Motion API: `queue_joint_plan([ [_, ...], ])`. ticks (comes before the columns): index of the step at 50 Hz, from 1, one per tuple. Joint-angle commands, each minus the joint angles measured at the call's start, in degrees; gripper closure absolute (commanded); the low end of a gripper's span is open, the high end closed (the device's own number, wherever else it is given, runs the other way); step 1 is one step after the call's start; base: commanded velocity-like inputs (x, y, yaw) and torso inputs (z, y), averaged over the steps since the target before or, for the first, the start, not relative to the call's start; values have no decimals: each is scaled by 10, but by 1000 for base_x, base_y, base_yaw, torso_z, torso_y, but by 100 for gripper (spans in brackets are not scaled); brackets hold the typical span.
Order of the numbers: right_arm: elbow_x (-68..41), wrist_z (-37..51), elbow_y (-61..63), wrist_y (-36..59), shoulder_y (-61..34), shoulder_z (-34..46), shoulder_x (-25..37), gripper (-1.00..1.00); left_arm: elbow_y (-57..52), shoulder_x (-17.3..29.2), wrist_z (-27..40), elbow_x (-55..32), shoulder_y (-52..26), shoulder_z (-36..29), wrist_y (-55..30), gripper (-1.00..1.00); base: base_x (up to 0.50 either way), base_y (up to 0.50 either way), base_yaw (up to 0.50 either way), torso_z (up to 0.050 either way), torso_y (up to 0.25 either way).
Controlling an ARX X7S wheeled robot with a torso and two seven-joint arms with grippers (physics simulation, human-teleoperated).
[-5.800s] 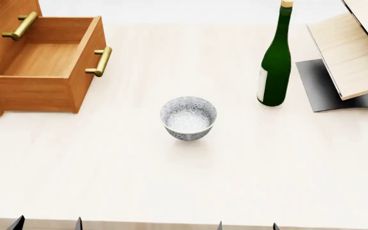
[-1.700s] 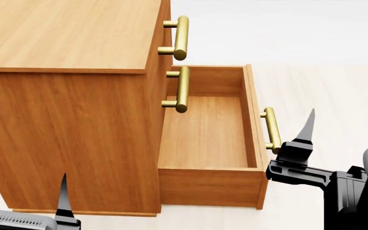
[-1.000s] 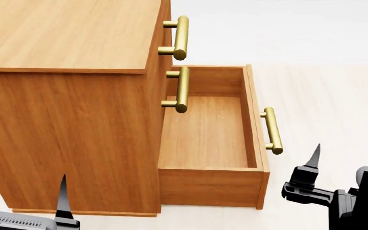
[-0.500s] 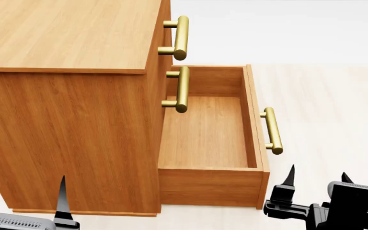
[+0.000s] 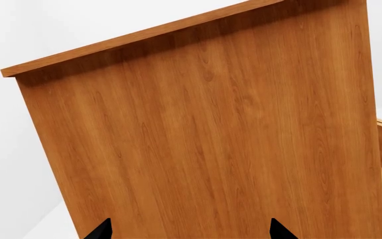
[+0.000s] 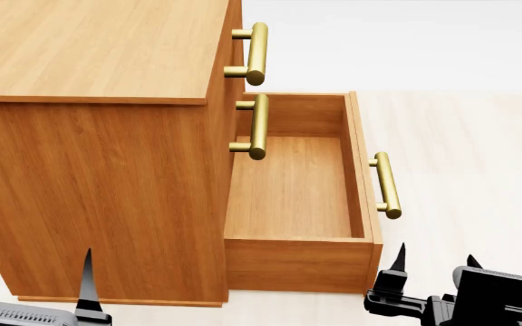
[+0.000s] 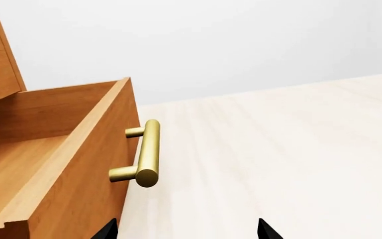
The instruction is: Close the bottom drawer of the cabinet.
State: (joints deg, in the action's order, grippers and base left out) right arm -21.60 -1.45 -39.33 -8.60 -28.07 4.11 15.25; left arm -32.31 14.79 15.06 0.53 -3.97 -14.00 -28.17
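Now the right hand (image 6: 431,270) sits lower — bottom drawer (image 6: 293,197) unchanged, open.

A bare simulated test scene rather than a lived-in room: an orange-brown wood-grain cabinet (image 6: 107,136) with brass bar handles (image 6: 257,53) stands on a pale, flat wooden surface (image 6: 461,149), perhaps a tabletop, against a blank white featureless backdrop (image 7: 211,45).

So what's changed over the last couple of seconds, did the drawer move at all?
Only the right gripper moved: from beside the drawer handle it dropped lower and a little left, toward the drawer's front, open and holding nothing. The bottom drawer is pulled out just as far as before; the cabinet and left gripper stayed put.
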Motion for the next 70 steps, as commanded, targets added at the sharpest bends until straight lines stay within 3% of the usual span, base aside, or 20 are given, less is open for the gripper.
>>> queue_joint_plan([
  [1, 28, -32, -52, -32, -17, 3, -24, -100, -4, -10, -12, -4, 0, 17, 5, -100, 0, 0, 0, 0, 0],
  [24, 42, -45, -41, -21, -26, 34, -37, -100, -3, -5, -5, -10, -1, 15, 6, -100, 0, 0, 0, 0, 0],
  [38, 48, -62, -98, -57, -41, 45, -54, -100, -9, -2, -1, -13, -3, 13, 0, -100, 0, 0, 0, 0, 0],
  [70, 80, -68, -54, -29, -46, 108, -84, -100, -9, 3, 6, -20, -4, 7, 2, -100, 0, 0, 0, 0, 0],
])
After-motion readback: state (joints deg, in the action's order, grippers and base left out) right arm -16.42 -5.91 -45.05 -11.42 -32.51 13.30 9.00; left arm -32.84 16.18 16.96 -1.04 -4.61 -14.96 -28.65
